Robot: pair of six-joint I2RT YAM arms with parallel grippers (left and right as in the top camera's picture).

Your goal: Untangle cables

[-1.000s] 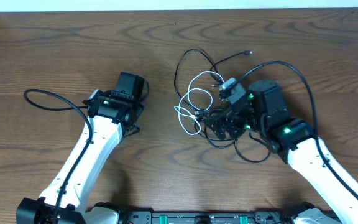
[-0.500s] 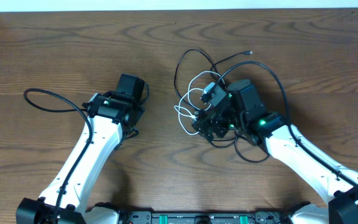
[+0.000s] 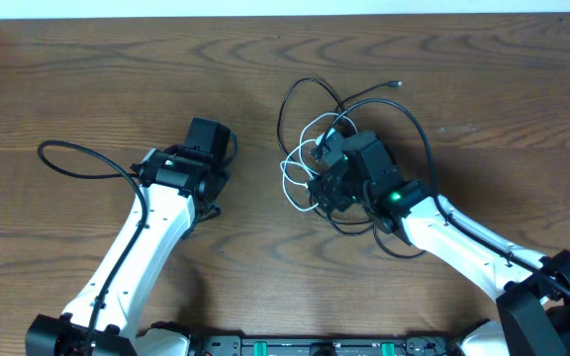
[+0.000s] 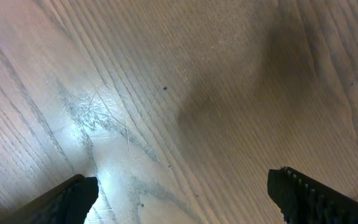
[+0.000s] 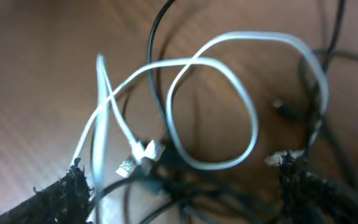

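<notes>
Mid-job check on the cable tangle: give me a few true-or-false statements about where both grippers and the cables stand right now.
1. The left gripper is open over bare table. True.
2. The right gripper is shut on the white cable. False: its jaws stand open, with the white loop lying between them.
3. The white cable lies beneath the left gripper. False: it lies beneath the right gripper.
4. Black cables are tangled with the white one. True.

Wood-grain table (image 3: pixel 87 79) with soft sheen (glare patch in left wrist view), smooth plastic-sheathed cables (image 5: pixel 260 37), rough black fingers (image 5: pixel 64 194)
</notes>
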